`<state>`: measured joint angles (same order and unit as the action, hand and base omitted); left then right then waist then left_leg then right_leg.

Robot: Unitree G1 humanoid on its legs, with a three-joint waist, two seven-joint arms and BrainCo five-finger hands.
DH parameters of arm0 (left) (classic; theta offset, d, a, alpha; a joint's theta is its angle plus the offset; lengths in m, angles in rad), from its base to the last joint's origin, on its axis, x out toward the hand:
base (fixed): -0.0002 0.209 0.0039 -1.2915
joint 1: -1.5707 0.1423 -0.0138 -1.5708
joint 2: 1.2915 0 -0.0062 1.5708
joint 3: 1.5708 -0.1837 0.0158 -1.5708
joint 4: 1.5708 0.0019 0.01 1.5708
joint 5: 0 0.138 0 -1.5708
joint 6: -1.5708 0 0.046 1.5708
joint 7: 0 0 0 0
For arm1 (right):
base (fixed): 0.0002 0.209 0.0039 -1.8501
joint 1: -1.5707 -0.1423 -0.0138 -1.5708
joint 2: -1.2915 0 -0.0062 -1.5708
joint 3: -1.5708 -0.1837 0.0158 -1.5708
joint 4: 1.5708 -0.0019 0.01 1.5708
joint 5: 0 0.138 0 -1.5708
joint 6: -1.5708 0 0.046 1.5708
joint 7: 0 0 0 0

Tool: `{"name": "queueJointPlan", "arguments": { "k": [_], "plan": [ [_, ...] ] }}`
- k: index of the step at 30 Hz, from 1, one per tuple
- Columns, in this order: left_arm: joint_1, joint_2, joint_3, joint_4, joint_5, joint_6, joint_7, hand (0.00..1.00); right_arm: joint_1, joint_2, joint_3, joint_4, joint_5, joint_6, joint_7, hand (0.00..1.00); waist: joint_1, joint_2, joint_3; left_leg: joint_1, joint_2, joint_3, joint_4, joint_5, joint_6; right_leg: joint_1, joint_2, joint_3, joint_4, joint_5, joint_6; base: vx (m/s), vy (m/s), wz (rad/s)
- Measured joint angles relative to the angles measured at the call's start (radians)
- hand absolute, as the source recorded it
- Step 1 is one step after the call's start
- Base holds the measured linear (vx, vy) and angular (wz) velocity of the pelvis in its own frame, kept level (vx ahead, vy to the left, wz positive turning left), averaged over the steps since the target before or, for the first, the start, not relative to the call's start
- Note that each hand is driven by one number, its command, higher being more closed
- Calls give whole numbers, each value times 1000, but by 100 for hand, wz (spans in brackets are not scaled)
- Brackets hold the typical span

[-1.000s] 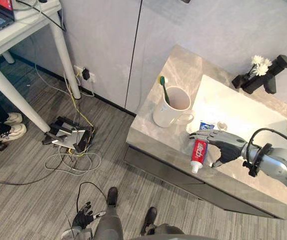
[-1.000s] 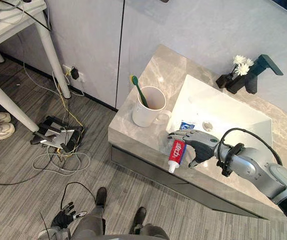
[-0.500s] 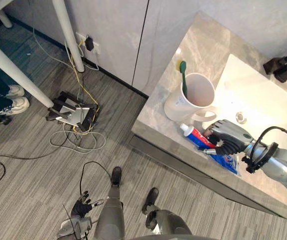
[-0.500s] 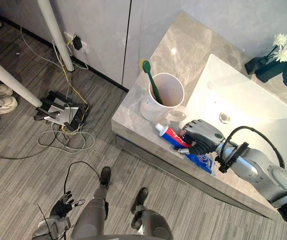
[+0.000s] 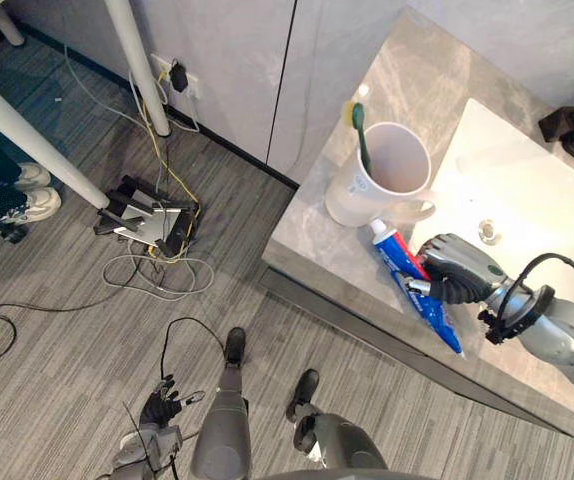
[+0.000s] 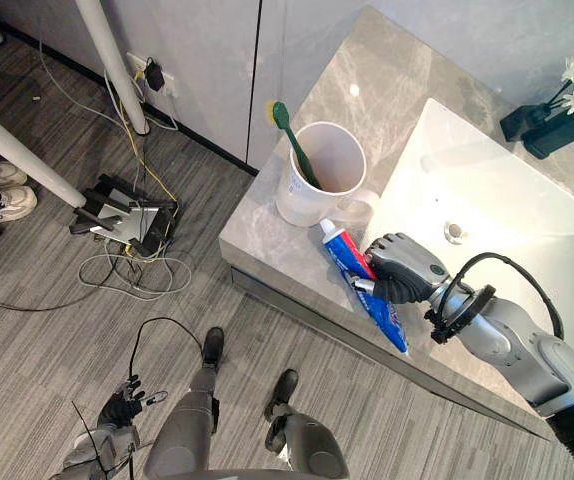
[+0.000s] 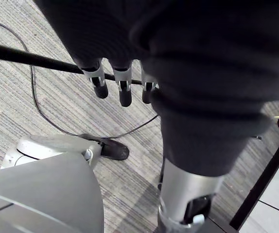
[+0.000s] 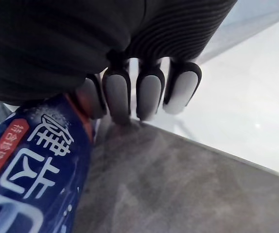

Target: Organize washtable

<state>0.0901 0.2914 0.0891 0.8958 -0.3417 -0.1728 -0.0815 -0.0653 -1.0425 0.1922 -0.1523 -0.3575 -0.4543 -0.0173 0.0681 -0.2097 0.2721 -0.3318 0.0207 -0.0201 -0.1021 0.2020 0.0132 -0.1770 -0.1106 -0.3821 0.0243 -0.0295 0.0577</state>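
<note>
A red and blue toothpaste tube [image 5: 395,258] lies slantwise right of centre in the head views, over the front strip of a grey marble washtable [image 5: 422,75]. Its white cap points up and left, close to the foot of a white mug [image 5: 367,195], and its flat tail reaches toward the counter's front edge. The right hand [image 5: 457,268] has its fingers curled round the tube's middle, gripping it; whether the tube is lifted or resting on the stone cannot be told. A green toothbrush [image 5: 361,135] stands tilted in the mug, and a white basin [image 5: 527,190] lies to the right. The left hand [image 5: 162,412] hangs at lower left over the floor, fingers loose and holding nothing. The step in hand appears to be stowing the toothpaste; next it likely needs lifting, turning upright and lowering into the mug without tipping it.
</note>
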Motion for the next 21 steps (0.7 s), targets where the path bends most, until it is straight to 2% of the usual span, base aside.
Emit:
{"name": "queueJointPlan", "arguments": {
  "k": [13, 21],
  "plan": [
    [-1, 9, -10, 0, 1, 0, -1, 0, 0, -19, 15, 7, -8, 3, 5, 100, 3, 3, 3, 24, -1, 3, 0, -1, -1, 20, -4, 2, 9, -8, 1, 4, 1, 0],
    [5, 7, -6, 9, 44, 4, -3, 0, -5, -86, 86, -9, -9, -6, 66, 100, 3, -3, -1, 96, -1, 23, 0, -16, -16, 84, -7, 22, 8, -21, 3, 24, 4, -5]
  ]
}}
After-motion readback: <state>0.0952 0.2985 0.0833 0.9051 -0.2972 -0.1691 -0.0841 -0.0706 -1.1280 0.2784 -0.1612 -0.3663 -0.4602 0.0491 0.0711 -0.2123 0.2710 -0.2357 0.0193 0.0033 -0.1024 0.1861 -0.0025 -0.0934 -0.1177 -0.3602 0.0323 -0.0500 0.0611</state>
